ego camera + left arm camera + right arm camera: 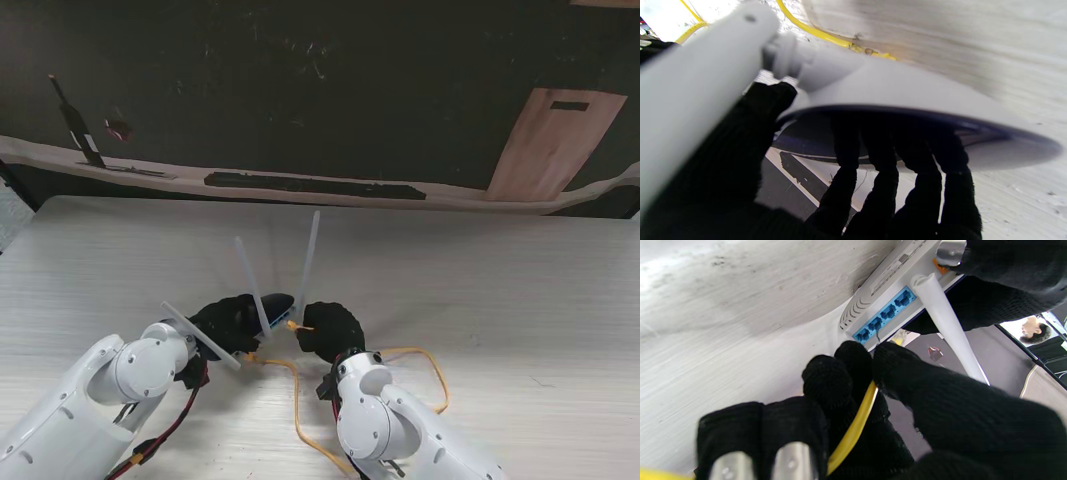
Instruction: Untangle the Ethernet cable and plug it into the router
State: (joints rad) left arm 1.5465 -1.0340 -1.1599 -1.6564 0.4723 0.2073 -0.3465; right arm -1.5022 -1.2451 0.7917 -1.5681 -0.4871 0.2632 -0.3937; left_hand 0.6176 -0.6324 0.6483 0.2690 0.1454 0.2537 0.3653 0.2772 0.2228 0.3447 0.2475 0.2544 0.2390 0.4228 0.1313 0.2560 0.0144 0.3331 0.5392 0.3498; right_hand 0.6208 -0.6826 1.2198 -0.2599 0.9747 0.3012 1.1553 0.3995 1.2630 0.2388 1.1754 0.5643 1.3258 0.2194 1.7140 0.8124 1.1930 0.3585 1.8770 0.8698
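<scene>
Stand view, looking down: pale wood-grain counter point(480, 290); near the middle, close to me, a white router point(277, 303) with three white antennas point(307, 255), lifted off the counter at a tilt; left hand point(228, 322), black-gloved, clamped on the router body; right hand point(330, 330), black-gloved, just right of the router, closed on the yellow Ethernet cable point(296, 400); cable slack runs toward me between the two arms, with a loop on the counter to the right of the right arm. Left wrist view: fingers point(840, 166) curled over the dark rim of the router point(907, 96), thumb beside an antenna hinge; one antenna point(696, 83) blurred across the foreground; cable point(820, 33) lying on the counter beyond. Right wrist view: row of blue ports point(885, 315) on the router's point(900, 263) rear face, one antenna point(947, 326) rising beside them; fingertips point(853, 356) pinched round the cable point(853, 426) end, just short of the endmost port; plug itself showing just past the fingertips, contact with the port cannot be told; left hand point(1007, 270) grips the router's far end.
</scene>
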